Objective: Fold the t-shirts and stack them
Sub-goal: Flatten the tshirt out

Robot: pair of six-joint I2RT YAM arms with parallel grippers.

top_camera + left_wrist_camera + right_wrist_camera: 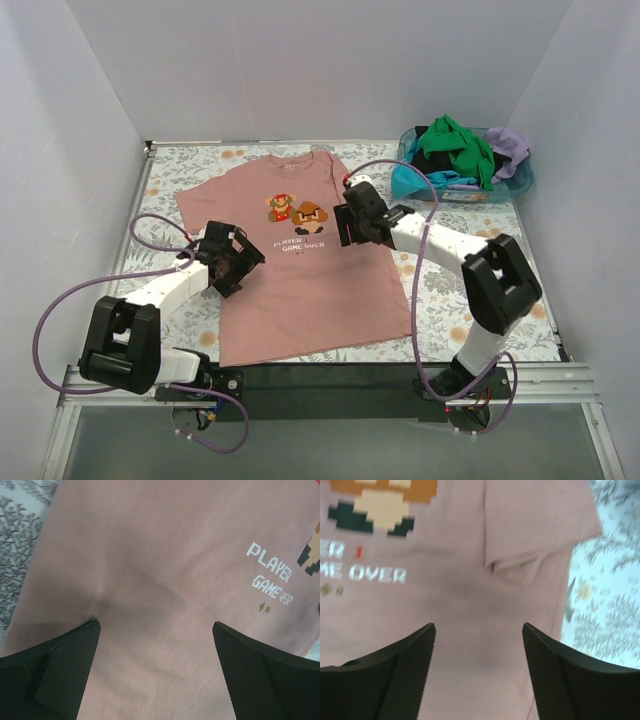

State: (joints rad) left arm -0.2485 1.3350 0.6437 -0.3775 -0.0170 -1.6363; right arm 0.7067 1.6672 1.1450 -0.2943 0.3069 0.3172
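While the pink t-shirt [300,280] lies spread flat, chest up, in the middle of the table [500,340], its near hem runs along the table's near edge, just short of the dark rail. Its collar points far. Its left sleeve [205,205] fans out over the floral cover, leaving a narrow bare strip between the shirt's left side and the left wall. To the right of the shirt a wider bare stretch opens, crossed by the right arm. A thin strip stays bare between the collar and the far wall.

The left gripper [235,262] hangs low over the shirt's left flank, jaws apart with nothing between them. The right gripper [350,222] hangs over the right chest beside the print [298,212], jaws likewise apart and holding nothing. Whether any fingertip touches the cloth cannot be told.

In the far right corner sits 1 blue basket [522,185], close to the right wall and well apart from the pink shirt. It is heaped with crumpled cloth in 4 colours: green cloth [465,148] on top, black cloth [436,160] under it, turquoise cloth [410,180] spilling at the left rim, and lilac cloth [510,145] at the right.

Counted: 1 shirt laid out, 1 basket, 2 arms, 2 cartoon figures in the print.
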